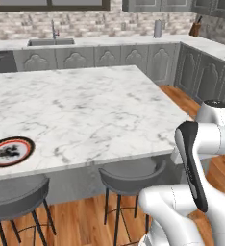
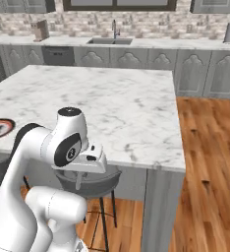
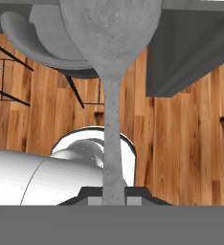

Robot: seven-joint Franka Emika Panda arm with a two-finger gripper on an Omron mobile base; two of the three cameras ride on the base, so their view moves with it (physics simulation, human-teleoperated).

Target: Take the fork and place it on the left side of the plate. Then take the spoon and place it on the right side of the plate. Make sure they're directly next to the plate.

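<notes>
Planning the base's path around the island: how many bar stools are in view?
2. One stool sits under the island edge below the plate; the other stool is beside it, right in front of the arm. More may be hidden beyond the frame.

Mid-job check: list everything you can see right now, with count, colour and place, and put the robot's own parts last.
Slim grey metal spoon: one, grey, clamped by its handle, bowl pointing away from the hand.
Round plate: one, red-rimmed white with dark centre, near edge of island.
Marble island counter: one, white-grey.
Bar stools: two, dark grey, under the island's near edge.
Sink faucet: one, metal, back counter.
Wooden floor: brown.
Gripper: one, dark tips, low beside the island over the floor.
</notes>
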